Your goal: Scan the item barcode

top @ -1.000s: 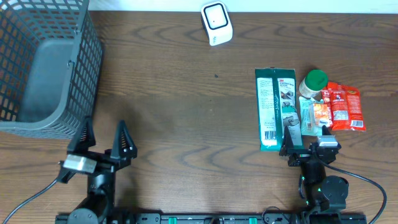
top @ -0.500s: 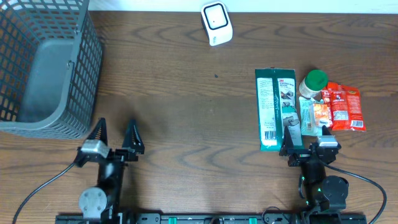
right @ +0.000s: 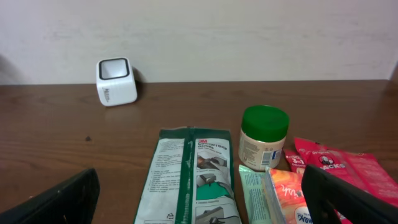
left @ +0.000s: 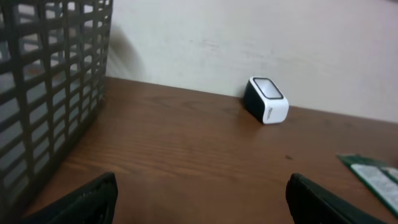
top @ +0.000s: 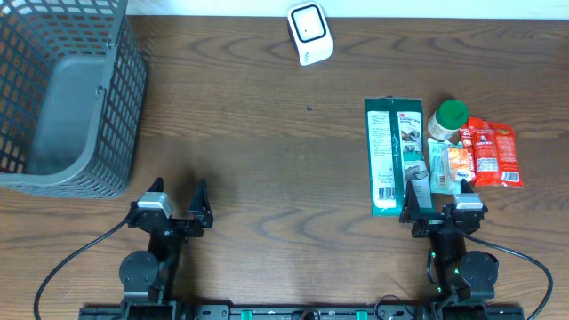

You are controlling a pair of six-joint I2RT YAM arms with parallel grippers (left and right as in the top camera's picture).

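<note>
The items lie in a group at the right: a flat green and white package (top: 396,156) (right: 193,180), a jar with a green lid (top: 447,121) (right: 263,137), red snack packets (top: 492,151) (right: 339,165) and a small orange and pale green pouch (top: 447,167) (right: 280,196). A white cube scanner (top: 309,33) (left: 267,99) (right: 116,81) stands at the table's back edge. My right gripper (top: 442,209) (right: 199,205) is open just in front of the items, holding nothing. At the front left, my left gripper (top: 176,209) (left: 202,199) is open and empty over bare wood.
A grey plastic basket (top: 62,98) (left: 43,106) fills the back left corner, close to the left gripper's left side. A pale wall runs behind the table. Brown wood lies between basket, scanner and items.
My left arm has shifted to the right along the front edge and turned its gripper straight toward the back wall. Its jaws stay wide. The right arm and the items have not moved.
</note>
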